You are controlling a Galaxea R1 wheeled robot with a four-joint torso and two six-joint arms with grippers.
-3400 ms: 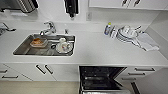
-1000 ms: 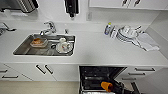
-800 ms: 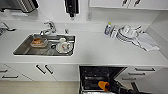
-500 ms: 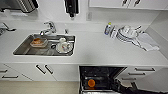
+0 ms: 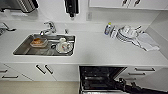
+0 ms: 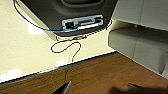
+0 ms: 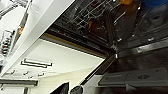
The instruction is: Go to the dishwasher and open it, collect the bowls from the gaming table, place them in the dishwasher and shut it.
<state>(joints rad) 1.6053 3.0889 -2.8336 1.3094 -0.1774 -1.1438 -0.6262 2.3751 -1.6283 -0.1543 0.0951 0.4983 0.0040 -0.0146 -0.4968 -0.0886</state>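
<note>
White counter (image 5: 100, 50) is seen from above, with a sink (image 5: 25, 48) set in it; a tap (image 5: 48, 28) stands behind. In the sink lie an orange item on a tray (image 5: 38, 42) and a cup on a plate (image 5: 64, 46). White dishes (image 5: 127, 33), a bottle (image 5: 108, 28) and a cloth (image 5: 148, 42) are grouped on the counter at right. Dishwasher (image 5: 100, 77) is under the counter, open, its dark interior and racks exposed; a blue bowl (image 7: 155, 2) is cut off by the frame edge in the right wrist view, contents blurred. Right arm (image 5: 140, 87) reaches in from the right. Left gripper is open; jaw state of the right gripper cannot be told
</note>
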